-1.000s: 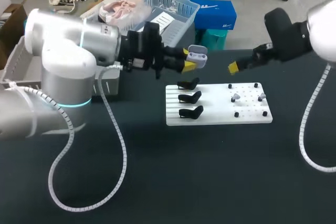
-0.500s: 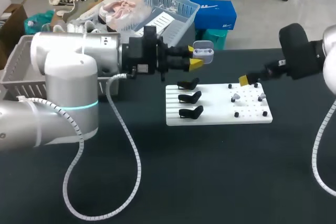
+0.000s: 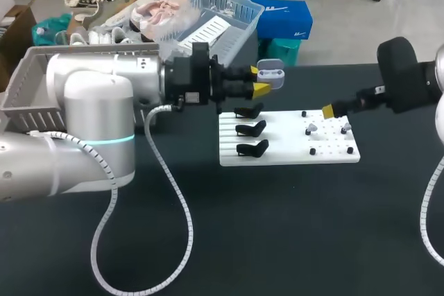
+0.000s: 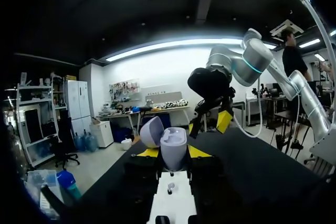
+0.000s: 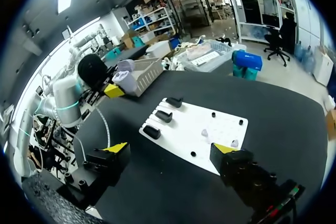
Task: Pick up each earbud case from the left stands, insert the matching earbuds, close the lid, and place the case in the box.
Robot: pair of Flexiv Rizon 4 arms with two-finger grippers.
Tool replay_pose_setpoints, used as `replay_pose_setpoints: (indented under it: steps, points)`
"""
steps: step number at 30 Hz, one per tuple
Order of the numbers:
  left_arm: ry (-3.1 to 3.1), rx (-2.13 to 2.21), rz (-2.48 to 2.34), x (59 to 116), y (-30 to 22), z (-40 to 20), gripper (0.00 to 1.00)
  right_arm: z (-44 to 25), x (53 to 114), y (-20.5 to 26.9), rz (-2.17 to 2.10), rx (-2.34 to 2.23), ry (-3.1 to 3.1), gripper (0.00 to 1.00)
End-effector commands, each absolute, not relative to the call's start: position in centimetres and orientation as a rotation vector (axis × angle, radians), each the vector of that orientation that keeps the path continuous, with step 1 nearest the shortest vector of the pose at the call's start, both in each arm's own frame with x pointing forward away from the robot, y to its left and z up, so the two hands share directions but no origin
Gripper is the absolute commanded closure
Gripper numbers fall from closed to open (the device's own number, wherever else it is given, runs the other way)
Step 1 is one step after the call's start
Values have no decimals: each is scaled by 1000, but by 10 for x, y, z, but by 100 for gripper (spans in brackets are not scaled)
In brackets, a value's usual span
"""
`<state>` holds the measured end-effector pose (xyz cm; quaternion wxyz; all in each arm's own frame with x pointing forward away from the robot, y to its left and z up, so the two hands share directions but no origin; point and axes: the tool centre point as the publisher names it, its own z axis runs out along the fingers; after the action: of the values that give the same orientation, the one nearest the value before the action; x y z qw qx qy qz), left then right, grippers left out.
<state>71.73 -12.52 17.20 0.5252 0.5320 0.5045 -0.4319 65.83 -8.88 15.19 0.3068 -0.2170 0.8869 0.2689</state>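
Earbuds [image 3: 311, 128], small and white, not in yet; left gripper [image 3: 258, 81] clamped on open pale-grey earbud case [image 3: 270, 73], 12 o'clock of white board [image 3: 277, 152]; right gripper [image 3: 329, 110] spread.

A dark surface [image 3: 277, 240] carried a flat white board [image 3: 284, 140] near its far middle, the board's left part cut with parallel grooves and its right part studded with a few small black pegs [image 3: 312, 151] standing apart from one another.

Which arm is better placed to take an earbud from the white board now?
Right. The right hand, open, hangs near the earbuds, while the left hand is shut on the open case.
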Motion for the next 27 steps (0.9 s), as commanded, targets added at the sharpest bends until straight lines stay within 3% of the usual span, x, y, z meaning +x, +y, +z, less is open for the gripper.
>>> replay_pose_setpoints:
  steps: [1, 27]
  points:
    - [1197, 1261, -1032, 718, -126, 172, 100, 150, 656, -87, 683, -555, 2353, 0]
    - [1210, 1283, -1005, 729, -130, 150, 100, 151, 653, -95, 671, -502, 2368, 0]
